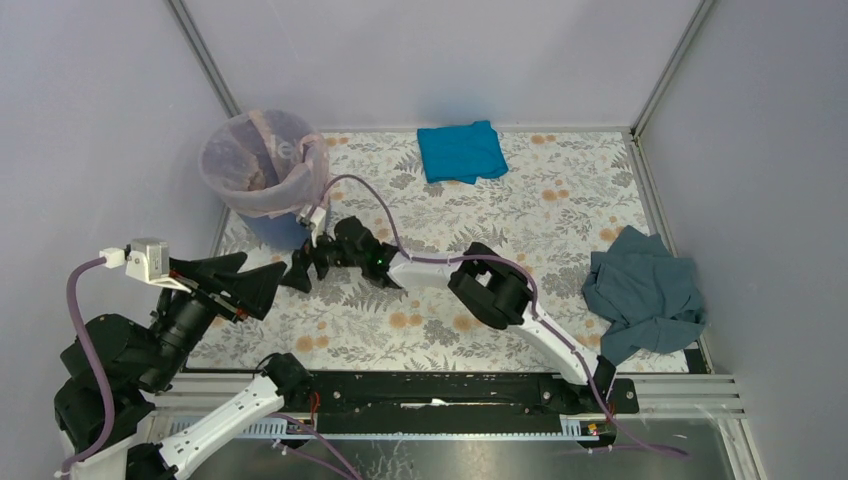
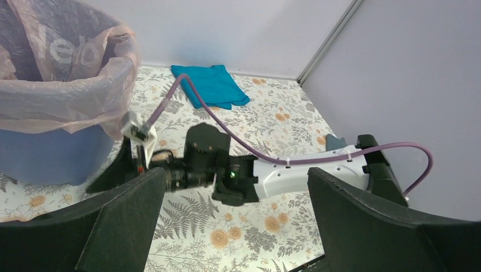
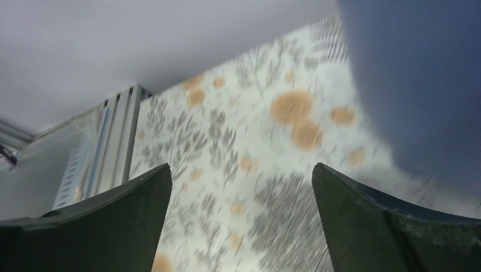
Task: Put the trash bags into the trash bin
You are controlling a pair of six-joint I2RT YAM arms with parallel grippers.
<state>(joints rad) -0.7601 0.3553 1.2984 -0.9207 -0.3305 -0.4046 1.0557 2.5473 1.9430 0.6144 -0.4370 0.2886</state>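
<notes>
Top external view, starting on the near side of the trash bin (image 1: 270, 228): the left gripper (image 1: 262, 270) hangs with its fingers spread wide and nothing between them. Closer in, just beside the bin's base on its near-right side, the right gripper (image 1: 303, 268) is also spread and empty, low over the floral mat (image 1: 560, 215).

The trash bag (image 1: 262, 165) sits inside the bin, its mouth folded out over the rim and hanging partway down the outer wall. By the look of it, the bag is already in place.

It is thin, wrinkled film, so it should be nearly weightless, limp and slippery, and likely to tear or pull back out if snagged. The best hold is probably the loose skirt outside the rim, pinched in a bunched fold. The bin itself looks light enough to slide or tip under a push.

The right arm's purple cable (image 1: 352, 182) loops just right of the bin's rim. Its wrist block sits by the hanging film, though whether they touch is unclear, and either could catch the film. A grey-blue cloth (image 1: 645, 290) lies well to the right of the bin, out of the way. A bright blue cloth (image 1: 460, 150) lies to the bin's right near the back wall, also out of the way
</notes>
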